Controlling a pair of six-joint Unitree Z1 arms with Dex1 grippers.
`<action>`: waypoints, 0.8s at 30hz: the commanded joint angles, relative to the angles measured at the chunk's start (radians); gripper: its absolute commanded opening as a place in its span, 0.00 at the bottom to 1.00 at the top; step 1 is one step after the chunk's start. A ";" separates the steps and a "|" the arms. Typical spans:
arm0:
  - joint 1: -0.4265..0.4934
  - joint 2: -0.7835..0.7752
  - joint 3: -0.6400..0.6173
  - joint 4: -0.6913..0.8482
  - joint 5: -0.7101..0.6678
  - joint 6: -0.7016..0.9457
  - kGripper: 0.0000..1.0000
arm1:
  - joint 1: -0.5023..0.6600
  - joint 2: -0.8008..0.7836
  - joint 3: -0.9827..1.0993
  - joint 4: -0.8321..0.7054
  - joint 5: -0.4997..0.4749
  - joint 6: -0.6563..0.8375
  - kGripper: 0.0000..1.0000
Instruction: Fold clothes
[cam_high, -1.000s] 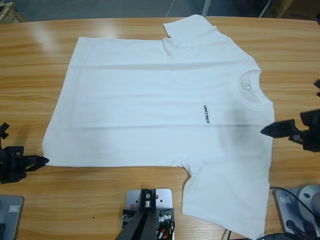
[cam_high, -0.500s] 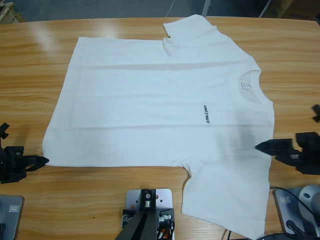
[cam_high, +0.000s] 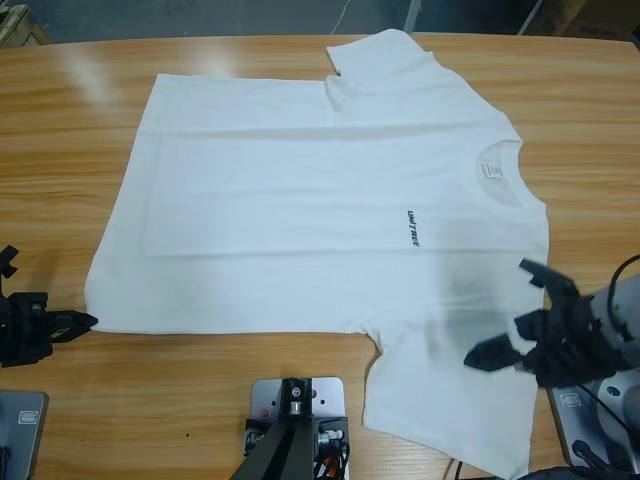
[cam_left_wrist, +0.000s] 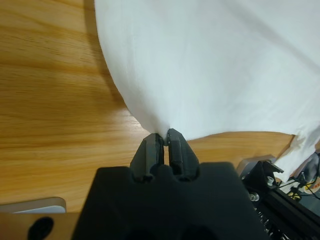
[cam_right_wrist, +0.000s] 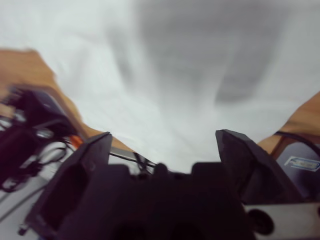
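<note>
The clothes are one white T-shirt lying flat on the wooden table, hem to the left, round neck and label to the right, dark chest lettering near the middle. My left gripper sits at the near left hem corner, shut on that corner of the T-shirt. In its wrist view the cloth runs down between the tips of the left gripper. My right gripper hovers open over the near sleeve. The right gripper stands wide apart above the white T-shirt.
Bare wood surrounds the shirt on the left, far side and near side. The near sleeve reaches close to the table's front edge. Dark cables and hardware show beside the shirt's edge in the right wrist view.
The right gripper has swung from the table's right edge by the shoulder down over the near sleeve, and its jaws now stand apart. The left gripper and shirt have not moved.
</note>
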 joint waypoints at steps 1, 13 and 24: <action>-0.012 -0.001 0.009 0.011 0.004 0.009 0.00 | 0.078 0.048 0.030 0.057 -0.035 0.000 0.85; -0.012 0.002 0.009 0.010 0.004 0.011 0.00 | 0.125 0.048 -0.003 0.121 -0.189 0.107 0.85; -0.012 0.003 0.009 0.010 0.004 0.012 0.00 | 0.177 0.122 0.001 0.069 -0.094 0.136 0.76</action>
